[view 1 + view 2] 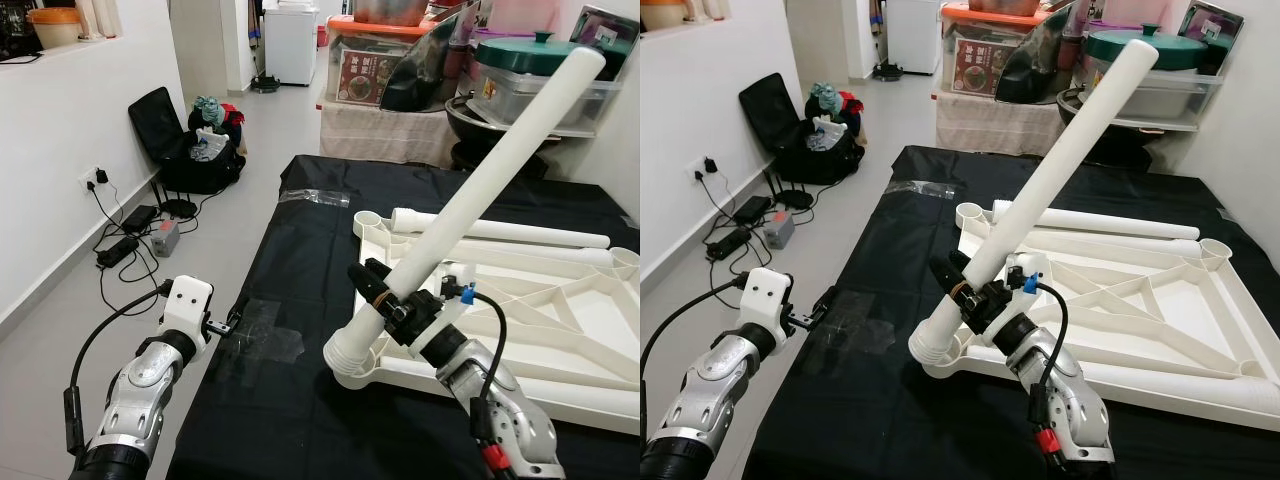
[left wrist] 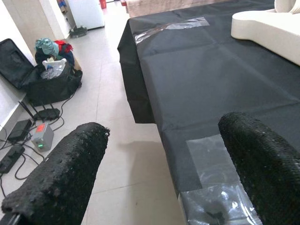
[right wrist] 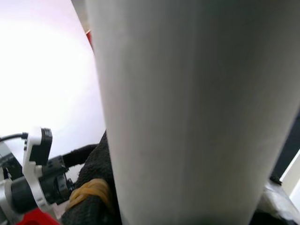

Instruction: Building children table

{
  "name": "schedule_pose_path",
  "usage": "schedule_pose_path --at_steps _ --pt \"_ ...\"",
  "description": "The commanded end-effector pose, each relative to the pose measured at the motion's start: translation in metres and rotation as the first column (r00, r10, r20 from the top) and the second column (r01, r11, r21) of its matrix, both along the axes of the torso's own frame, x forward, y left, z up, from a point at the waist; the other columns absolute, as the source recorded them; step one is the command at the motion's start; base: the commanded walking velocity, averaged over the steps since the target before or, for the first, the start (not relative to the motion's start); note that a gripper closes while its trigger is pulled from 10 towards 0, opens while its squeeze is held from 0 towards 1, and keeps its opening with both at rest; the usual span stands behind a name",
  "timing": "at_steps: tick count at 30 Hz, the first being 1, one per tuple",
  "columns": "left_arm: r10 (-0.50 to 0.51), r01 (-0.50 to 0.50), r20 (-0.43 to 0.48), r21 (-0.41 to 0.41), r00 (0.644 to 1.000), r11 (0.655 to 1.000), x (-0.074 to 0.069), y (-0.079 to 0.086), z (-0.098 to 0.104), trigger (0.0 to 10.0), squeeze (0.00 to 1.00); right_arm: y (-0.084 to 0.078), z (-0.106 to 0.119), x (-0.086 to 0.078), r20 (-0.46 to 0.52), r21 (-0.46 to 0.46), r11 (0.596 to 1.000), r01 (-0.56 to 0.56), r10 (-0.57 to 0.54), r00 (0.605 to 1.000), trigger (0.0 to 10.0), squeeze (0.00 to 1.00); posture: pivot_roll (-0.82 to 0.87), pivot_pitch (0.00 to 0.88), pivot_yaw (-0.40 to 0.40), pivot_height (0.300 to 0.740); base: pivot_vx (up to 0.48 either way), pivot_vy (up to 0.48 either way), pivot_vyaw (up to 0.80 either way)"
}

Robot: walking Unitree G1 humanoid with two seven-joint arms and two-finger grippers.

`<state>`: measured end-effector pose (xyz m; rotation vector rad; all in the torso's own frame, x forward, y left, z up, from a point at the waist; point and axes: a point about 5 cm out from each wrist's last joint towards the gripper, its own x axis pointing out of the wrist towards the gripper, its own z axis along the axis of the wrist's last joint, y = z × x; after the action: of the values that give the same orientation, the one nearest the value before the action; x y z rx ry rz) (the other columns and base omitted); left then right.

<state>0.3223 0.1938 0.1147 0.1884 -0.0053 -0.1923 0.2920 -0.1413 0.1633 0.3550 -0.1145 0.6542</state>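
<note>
A white plastic tabletop (image 1: 600, 330) lies upside down on a black cloth (image 1: 300, 240). My right gripper (image 1: 385, 295) is shut on a long white table leg (image 1: 480, 180), held tilted up and to the right. The leg's ribbed lower end (image 1: 935, 345) rests at the tabletop's near left corner. The right wrist view has this leg (image 3: 187, 112) pressed against a black finger (image 3: 93, 173). Three more legs (image 1: 520, 232) (image 1: 590, 388) lie on the tabletop. My left gripper (image 2: 164, 126) stands open and empty at the cloth's left edge (image 1: 232, 322), away from the tabletop.
Clear tape patches (image 1: 265, 330) stick to the cloth near my left gripper. On the floor at left are a black bag (image 1: 190, 150), cables and a power strip (image 1: 130, 240) by the white wall. Boxes and pots (image 1: 520, 70) crowd the back.
</note>
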Motion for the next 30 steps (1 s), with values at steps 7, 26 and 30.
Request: schedule_pose_path --at_steps 7,26,30 --pt "0.005 -0.005 -0.007 0.013 1.000 1.000 0.000 0.004 -0.002 10.0 0.00 -0.010 -0.020 0.001 -0.062 -0.112 0.993 0.035 -0.042 0.997 10.0 0.00 0.09 0.000 -0.059 0.740 0.000 0.000 0.00" --pt "0.003 -0.003 -0.016 0.013 1.000 1.000 0.000 0.004 -0.004 10.0 0.00 0.000 -0.032 -0.007 0.022 -0.467 0.884 0.014 -0.004 1.000 10.0 0.00 0.07 0.000 -0.052 0.740 0.000 0.000 0.00" --pt "0.004 -0.004 -0.017 0.009 1.000 1.000 0.000 0.003 -0.004 10.0 0.00 0.002 -0.033 -0.008 0.021 -0.507 0.862 -0.003 0.015 1.000 10.0 0.00 0.07 0.000 -0.057 0.740 0.000 0.000 0.00"
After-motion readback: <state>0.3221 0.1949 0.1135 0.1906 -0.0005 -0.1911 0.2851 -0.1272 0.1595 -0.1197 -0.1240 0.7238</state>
